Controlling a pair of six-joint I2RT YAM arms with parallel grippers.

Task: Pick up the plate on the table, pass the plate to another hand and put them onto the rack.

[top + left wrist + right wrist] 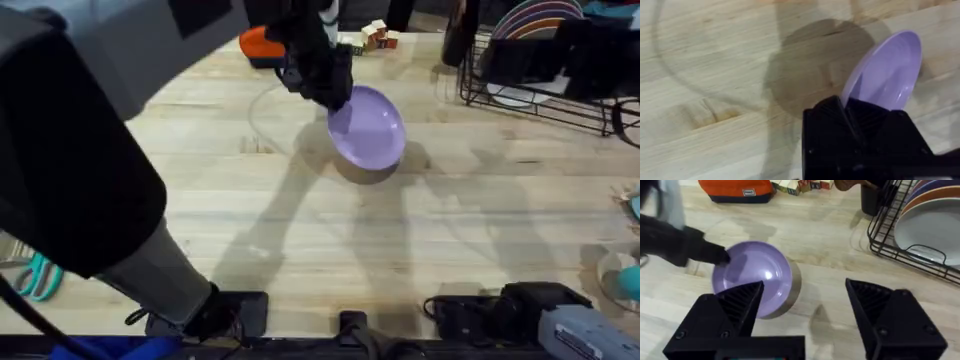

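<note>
The lavender plate (367, 127) hangs tilted above the table (250, 220), casting a round shadow beneath it. My left gripper (335, 92) is shut on the plate's rim. In the left wrist view the black fingers (856, 116) pinch the lower edge of the plate (887, 70). In the right wrist view the plate (757, 272) is ahead, with the left gripper (715, 256) clamped on its side. My right gripper (805, 305) is open, nothing between its fingers, and stands apart from the plate. The black wire rack (480, 92) is at the far right, also in the right wrist view (880, 242).
The rack holds a white plate (925, 230) and orange and pink ones behind it. An orange object (262, 45) and small wooden blocks (375, 35) lie at the table's far edge. A dark cup (872, 197) stands beside the rack. Teal scissors (38, 275) lie near left.
</note>
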